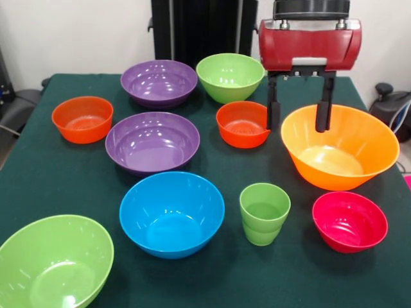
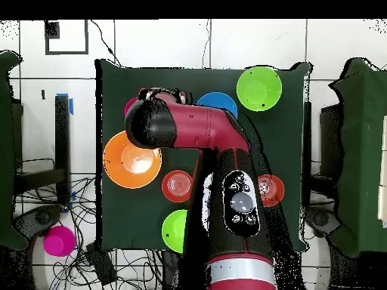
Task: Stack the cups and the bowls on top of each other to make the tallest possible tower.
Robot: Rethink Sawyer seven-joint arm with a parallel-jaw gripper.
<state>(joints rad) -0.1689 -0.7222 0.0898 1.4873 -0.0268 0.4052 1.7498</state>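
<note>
Nine bowls and one cup [image 1: 264, 213] stand apart on the table [image 1: 38, 179], nothing stacked
Gripper [image 1: 300, 112] hangs with fingers spread high above the cup's area; the cup sits between blue bowl [image 1: 172, 213] and pink bowl [image 1: 350, 221]

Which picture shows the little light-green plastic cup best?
The front view: the little light-green plastic cup stands upright and whole on the green table, unstacked. In the overhead view the red robot arm covers that spot, so it doesn't show.

Overhead, the arm [image 2: 204, 136] hides both purple bowls and the cup. In front, the near green bowl [image 1: 54, 263] is cut off.
</note>
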